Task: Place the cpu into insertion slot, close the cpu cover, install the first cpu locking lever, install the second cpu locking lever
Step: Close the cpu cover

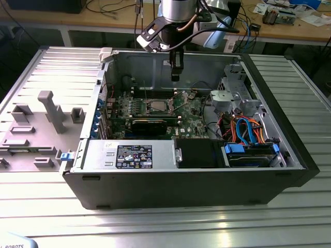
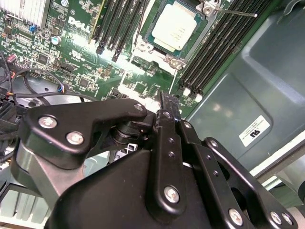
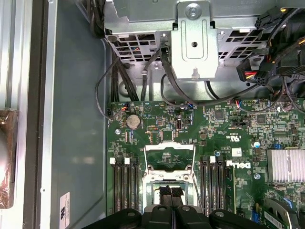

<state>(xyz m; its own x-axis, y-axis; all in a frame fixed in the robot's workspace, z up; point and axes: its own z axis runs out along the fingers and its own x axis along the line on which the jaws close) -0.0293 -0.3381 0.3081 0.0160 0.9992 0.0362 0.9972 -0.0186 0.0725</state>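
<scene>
Over the open computer case [image 1: 182, 187] on the ribbed metal bench [image 1: 155, 223], my arm's gripper [image 1: 176, 77] hangs above the green motherboard [image 3: 228, 125]. Its fingers [image 3: 165, 192] are pressed together on nothing, tips poised over the socket area in the first wrist view. The cpu [image 2: 175, 26] sits seated in the insertion slot [image 2: 159, 47], its dull silver top bare and square between the banks of black memory slots [image 2: 214, 47]. The cpu cover [image 3: 169, 151] stands swung open just beside the socket, its window showing board behind it. One thin wire locking lever [image 2: 233, 12] juts free off the socket's corner.
</scene>
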